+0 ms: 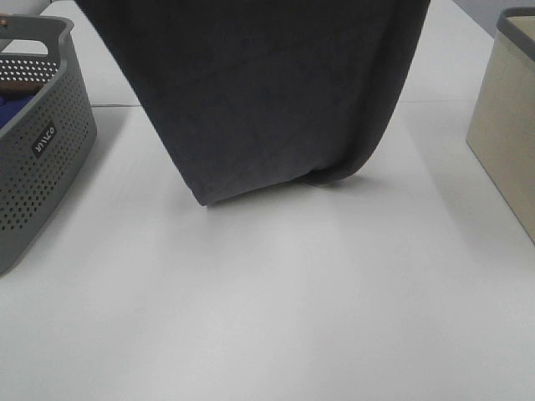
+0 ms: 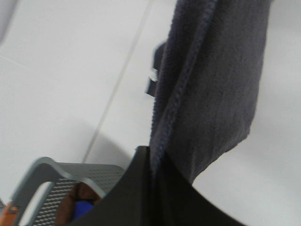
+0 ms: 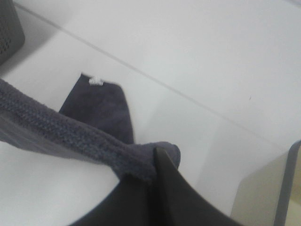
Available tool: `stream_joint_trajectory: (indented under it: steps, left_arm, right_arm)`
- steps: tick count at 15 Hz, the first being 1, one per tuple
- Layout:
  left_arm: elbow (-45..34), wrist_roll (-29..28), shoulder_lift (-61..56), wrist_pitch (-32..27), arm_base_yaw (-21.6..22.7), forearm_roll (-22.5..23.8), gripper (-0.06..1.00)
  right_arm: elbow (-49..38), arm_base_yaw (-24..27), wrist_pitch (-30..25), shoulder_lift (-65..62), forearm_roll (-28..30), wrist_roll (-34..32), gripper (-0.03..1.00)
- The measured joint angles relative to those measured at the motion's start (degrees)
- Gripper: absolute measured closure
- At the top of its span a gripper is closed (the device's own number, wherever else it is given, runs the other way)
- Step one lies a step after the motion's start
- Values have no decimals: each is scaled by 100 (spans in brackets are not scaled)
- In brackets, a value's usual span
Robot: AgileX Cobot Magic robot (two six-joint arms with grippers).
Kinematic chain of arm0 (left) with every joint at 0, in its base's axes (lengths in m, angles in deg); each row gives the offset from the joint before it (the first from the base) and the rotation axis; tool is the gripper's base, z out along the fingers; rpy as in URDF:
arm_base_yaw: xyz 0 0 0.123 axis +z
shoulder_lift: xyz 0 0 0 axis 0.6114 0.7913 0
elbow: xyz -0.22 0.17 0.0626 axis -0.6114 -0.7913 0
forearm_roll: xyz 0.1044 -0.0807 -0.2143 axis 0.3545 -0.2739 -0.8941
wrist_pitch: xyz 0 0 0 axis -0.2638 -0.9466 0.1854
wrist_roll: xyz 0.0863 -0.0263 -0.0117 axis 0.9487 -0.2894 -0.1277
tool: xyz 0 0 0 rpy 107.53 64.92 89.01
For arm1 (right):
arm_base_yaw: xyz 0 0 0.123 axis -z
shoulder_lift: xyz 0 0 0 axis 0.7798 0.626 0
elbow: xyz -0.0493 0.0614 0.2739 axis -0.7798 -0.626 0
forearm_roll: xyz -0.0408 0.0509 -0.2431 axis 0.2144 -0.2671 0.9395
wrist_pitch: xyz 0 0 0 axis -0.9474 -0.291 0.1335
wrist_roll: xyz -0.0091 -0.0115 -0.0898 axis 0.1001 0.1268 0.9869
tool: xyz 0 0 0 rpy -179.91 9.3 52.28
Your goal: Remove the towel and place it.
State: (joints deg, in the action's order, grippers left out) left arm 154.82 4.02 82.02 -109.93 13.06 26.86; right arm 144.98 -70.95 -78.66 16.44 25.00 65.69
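Dark charcoal-grey terry towel [image 1: 276,92] hangs below the left pincer [image 2: 151,157] and right pincer [image 3: 153,167], each clamped shut on its top edge, lower hem touching the white surface [image 1: 276,309] right of the grey perforated plastic basket [image 1: 46,167].

Straight below the left gripper [image 2: 150,165] and the right gripper [image 3: 154,165], both clamped on it, the towel [image 1: 276,92] hangs as one wide curtain down to the worktop [image 1: 276,317]. It closes the whole span between them, so nothing passes under either gripper there. Out from the grippers on the near side of that curtain, the worktop lies bare and wide. Outward of the left gripper stands the perforated grey basket [image 1: 42,159], with a bare strip between it and the cloth. Outward of the right gripper stands a beige bin [image 1: 506,142], likewise parted from the towel by an open strip of worktop
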Motion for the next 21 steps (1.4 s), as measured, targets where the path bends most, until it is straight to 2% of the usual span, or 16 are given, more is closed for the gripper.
stream_joint_trajectory:
  steps: [1,3,6,9,12,13,15,18,21]
  left_arm:
    - [516,-80,86,430,138,201,94]
    - [997,-223,321,1026,309,435,94]
    - [1639,-854,802,2108,596,922,94]
    - [2154,-1008,1272,2578,705,1123,94]
    - [2807,-1037,1879,2928,745,1278,94]
    - [3312,-1043,2257,3111,768,1375,94]
    - [3696,-1043,2521,3260,768,1404,94]
    - [4246,-1043,3048,3908,768,1409,94]
    - [4727,-1043,3512,4406,768,1599,94]
  right_arm:
    - [865,-11,235,424,103,0,96]
    - [1656,-11,573,905,241,23,96]
    - [3111,-11,900,1788,269,143,96]
    - [4028,-17,905,2406,481,183,96]
    - [4280,17,1255,2756,791,183,96]
    - [4291,69,1828,2876,877,183,96]
    - [4297,160,2378,2951,877,160,96]
    - [4297,401,3243,3151,854,-6,96]
    - [4297,561,3936,3352,504,-29,96]
